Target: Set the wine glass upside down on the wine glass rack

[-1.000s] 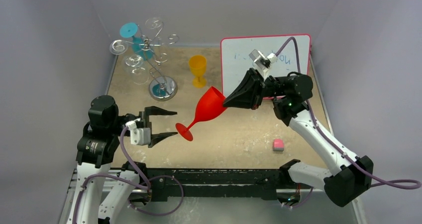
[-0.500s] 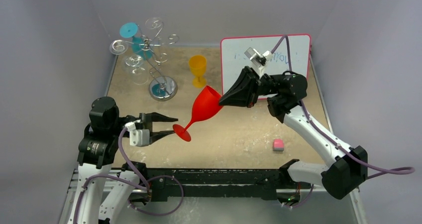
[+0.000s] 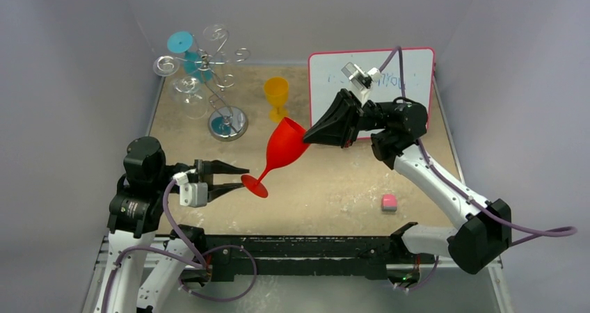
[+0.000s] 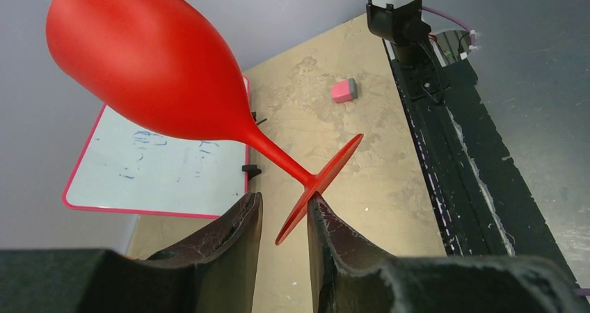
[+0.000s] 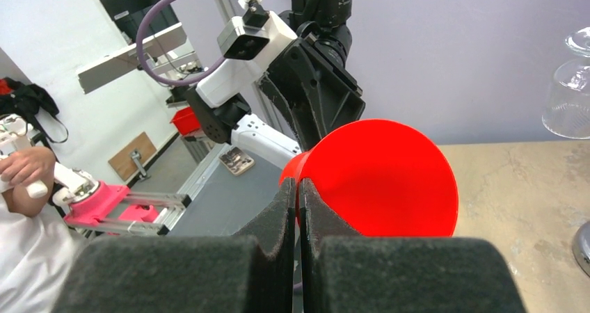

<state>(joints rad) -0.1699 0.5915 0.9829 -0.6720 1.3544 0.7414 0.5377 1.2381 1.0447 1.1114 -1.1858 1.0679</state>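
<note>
Silver wire wine glass rack [image 3: 229, 124]: 12 o'clock of left gripper [image 3: 240, 177], well apart | left gripper: jaws part-open, straddling the foot disc, no firm pinch evident | red opaque wine glass [image 3: 282, 146]: airborne, foot at 7 o'clock, bowl at 1 o'clock, left arm nearer the foot | right gripper [image 3: 309, 138]: clamped on the bowl rim.

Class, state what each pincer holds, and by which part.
Right pincer grips the red wine glass by its bowl rim. Left pincer straddles its foot, not yet clamped.
</note>
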